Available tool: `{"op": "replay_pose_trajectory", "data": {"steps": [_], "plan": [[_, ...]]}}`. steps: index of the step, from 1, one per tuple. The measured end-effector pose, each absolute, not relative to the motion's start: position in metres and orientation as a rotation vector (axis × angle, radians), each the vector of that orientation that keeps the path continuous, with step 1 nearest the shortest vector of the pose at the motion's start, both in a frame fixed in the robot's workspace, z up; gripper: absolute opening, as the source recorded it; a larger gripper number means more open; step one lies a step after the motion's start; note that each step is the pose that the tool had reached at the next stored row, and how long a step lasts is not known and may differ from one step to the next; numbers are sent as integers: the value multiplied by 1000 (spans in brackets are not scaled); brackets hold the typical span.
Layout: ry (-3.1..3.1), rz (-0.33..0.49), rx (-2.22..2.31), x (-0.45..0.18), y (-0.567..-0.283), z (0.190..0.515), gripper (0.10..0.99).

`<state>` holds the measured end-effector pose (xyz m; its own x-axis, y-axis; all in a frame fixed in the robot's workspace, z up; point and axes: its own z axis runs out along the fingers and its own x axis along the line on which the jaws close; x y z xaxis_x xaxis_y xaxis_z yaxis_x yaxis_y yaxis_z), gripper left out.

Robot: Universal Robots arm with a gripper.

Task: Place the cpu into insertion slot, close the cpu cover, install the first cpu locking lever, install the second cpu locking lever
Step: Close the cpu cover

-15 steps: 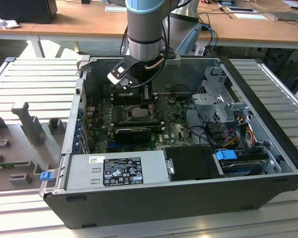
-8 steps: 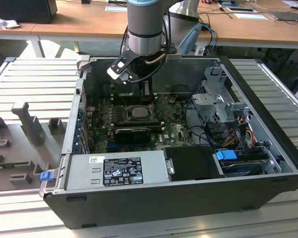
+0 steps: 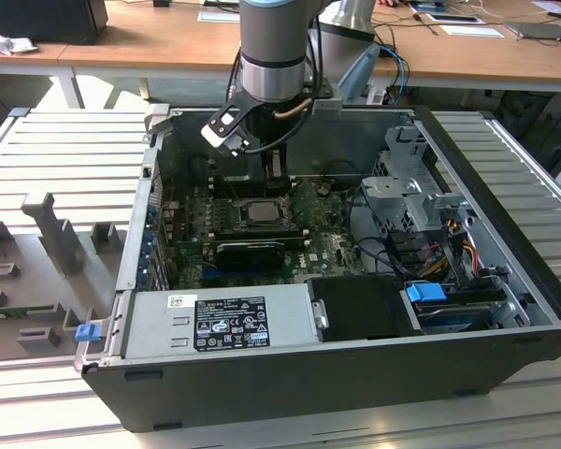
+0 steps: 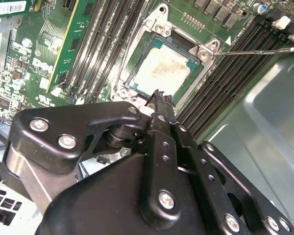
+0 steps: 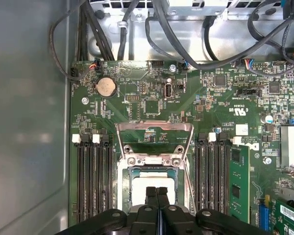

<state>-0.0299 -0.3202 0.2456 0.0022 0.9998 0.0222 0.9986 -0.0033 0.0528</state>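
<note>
Black gripper (image 5: 157, 191) pinched narrow, nothing in it that I see, tips just over pale grey square cpu (image 4: 169, 68) seated in socket (image 4: 161, 27) (silvery cover frame (image 5: 155, 125) lies open).

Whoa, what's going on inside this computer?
A robot arm is reaching into an open computer case and working at the processor socket on the motherboard. The cpu already sits in its slot. The cpu cover is flipped open, not yet closed over it. The gripper hovers at the chip's edge with its jaws shut, holding nothing.
</note>
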Motion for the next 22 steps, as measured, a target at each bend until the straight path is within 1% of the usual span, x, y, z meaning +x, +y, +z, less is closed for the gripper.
{"op": "replay_pose_trajectory", "data": {"steps": [22], "plan": [[2202, 83, 2208, -30, -320, 258, 106]]}}
